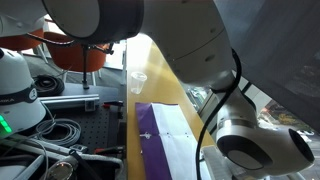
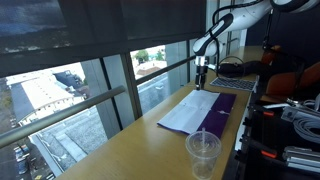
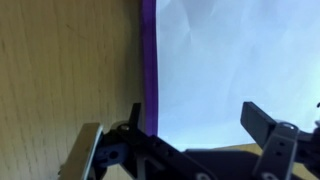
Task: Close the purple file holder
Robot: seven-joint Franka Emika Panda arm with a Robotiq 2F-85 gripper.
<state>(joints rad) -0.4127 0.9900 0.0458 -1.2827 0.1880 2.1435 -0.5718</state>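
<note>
The purple file holder (image 2: 205, 110) lies open and flat on the wooden table, white sheets up and purple cover showing. It shows in both exterior views (image 1: 160, 135). In the wrist view its white paper (image 3: 240, 60) fills the right side, with a purple edge strip (image 3: 149, 60) beside the bare wood. My gripper (image 3: 195, 125) is open and empty. It hangs just above the far end of the holder, one finger near the purple edge and the other over the paper. In an exterior view the gripper (image 2: 202, 76) hovers over the holder's far end.
A clear plastic cup (image 2: 203, 155) stands near the table's front end; it also shows in the exterior view (image 1: 138, 80) past the holder. Cables and equipment (image 2: 290, 125) lie beside the table. A window with a railing runs along the table's other side.
</note>
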